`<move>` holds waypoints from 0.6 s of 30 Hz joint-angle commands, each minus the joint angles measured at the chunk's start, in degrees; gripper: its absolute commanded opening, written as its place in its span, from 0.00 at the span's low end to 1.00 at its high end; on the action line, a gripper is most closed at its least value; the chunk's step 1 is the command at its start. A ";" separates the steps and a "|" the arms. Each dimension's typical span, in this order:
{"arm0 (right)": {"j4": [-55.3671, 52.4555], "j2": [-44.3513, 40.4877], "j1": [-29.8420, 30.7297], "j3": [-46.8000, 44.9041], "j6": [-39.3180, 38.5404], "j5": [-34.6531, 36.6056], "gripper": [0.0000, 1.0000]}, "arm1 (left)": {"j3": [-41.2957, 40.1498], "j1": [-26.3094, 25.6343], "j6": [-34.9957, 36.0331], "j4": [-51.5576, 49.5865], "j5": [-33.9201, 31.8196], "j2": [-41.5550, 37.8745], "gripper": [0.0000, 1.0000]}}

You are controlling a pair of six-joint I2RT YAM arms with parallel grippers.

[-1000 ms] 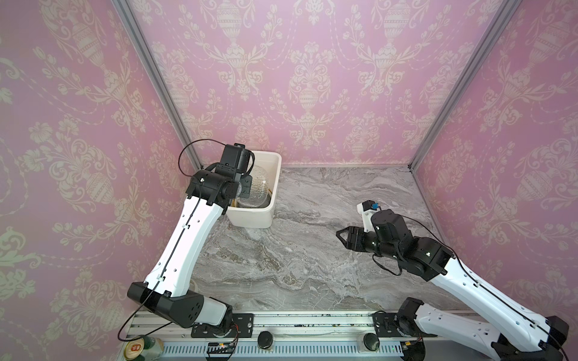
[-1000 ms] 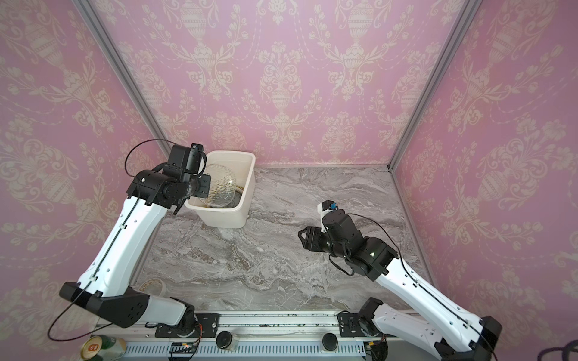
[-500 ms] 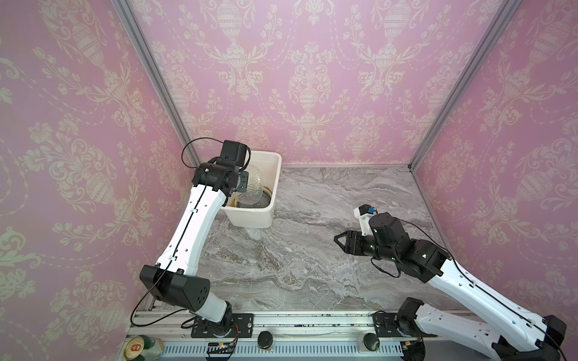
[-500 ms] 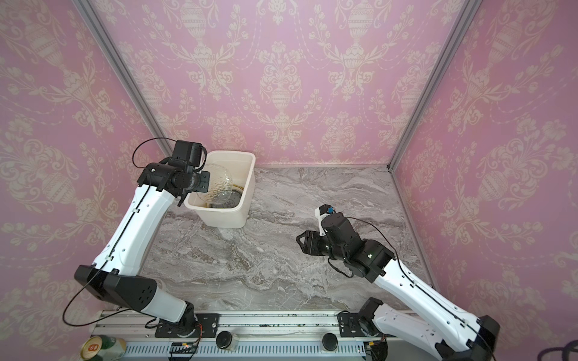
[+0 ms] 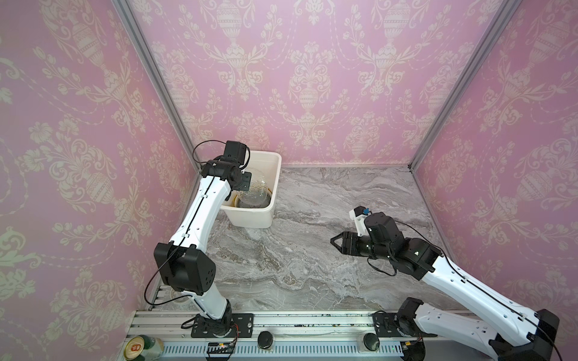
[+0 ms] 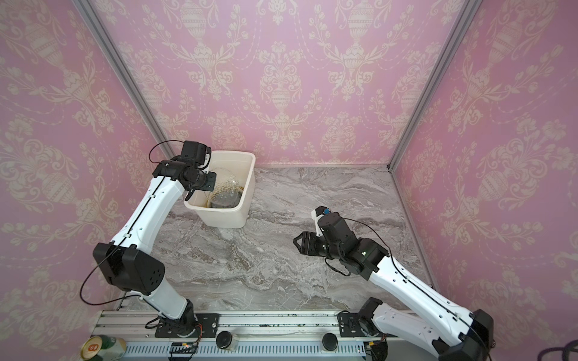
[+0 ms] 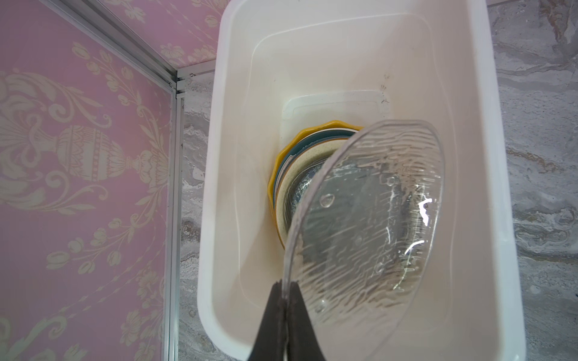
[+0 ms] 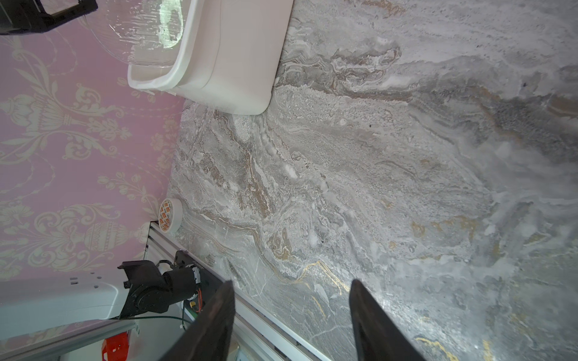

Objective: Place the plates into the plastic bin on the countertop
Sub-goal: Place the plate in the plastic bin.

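We see the left gripper (image 7: 286,292) clamped on the clear plate (image 7: 366,225) by its rim, tilted on edge over the stack (image 7: 286,175) in the bin (image 7: 469,156) — right gripper (image 8: 291,281) spread, empty, well apart.

I'm counting one plastic bin (image 7: 237,156); one clear plate (image 7: 369,225); at least four stacked plates (image 7: 297,156) showing inside; one tape roll (image 8: 170,215); one can (image 5: 142,347).
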 commanded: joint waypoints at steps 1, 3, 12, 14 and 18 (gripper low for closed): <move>2.37 1.80 -0.30 -0.78 1.06 -2.50 0.59 | -0.44 1.11 2.16 1.39 3.82 1.21 0.00; 3.27 2.67 -0.31 -0.92 1.02 -2.98 0.59 | -0.69 1.19 3.02 1.77 4.53 1.86 0.00; 8.62 7.03 -0.32 -2.85 1.77 -5.67 0.59 | -4.59 1.48 5.24 2.71 4.55 3.00 0.00; 9.40 8.02 -0.30 -2.91 1.78 -6.06 0.59 | -4.85 1.50 4.84 2.29 4.29 3.43 0.00; 10.76 10.01 -0.34 -2.69 1.55 -7.03 0.59 | -6.04 1.59 4.08 2.52 3.64 3.44 0.00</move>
